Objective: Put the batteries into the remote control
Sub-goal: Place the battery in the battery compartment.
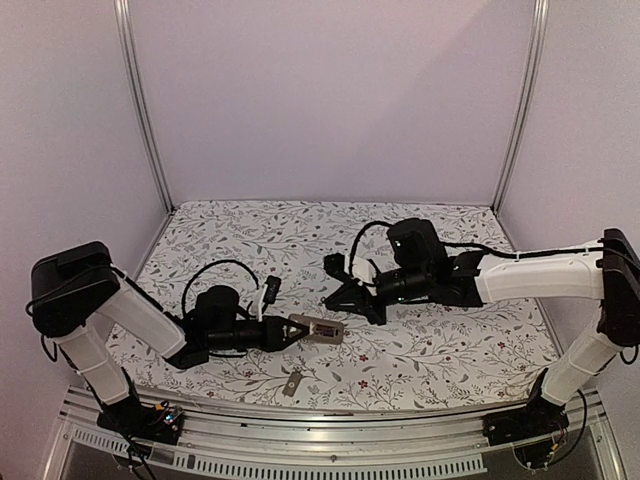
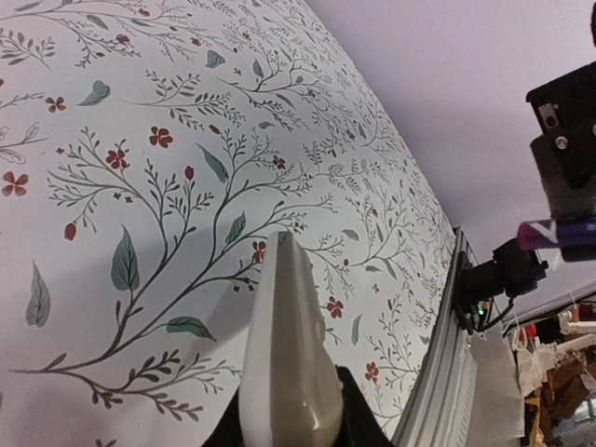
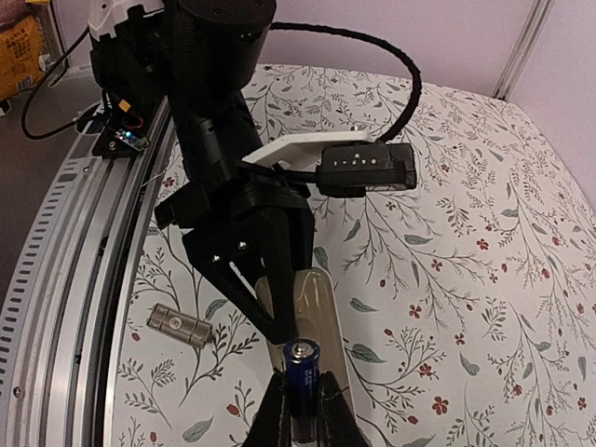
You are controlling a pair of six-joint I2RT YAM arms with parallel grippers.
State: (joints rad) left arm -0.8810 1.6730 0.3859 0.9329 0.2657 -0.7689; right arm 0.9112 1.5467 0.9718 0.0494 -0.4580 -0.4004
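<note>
Battery (image 3: 302, 363) just beside remote control (image 3: 314, 300)

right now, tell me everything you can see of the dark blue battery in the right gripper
The dark blue cylindrical battery has a glossy wrap and a silvery metal end cap facing the wrist camera. The right gripper's black fingers pinch its sides. It hangs over the slim grey-tan remote control; contact cannot be told.

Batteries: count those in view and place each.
1: the battery is pinched in the right gripper, close to the remote control. Another may be hidden.
</note>
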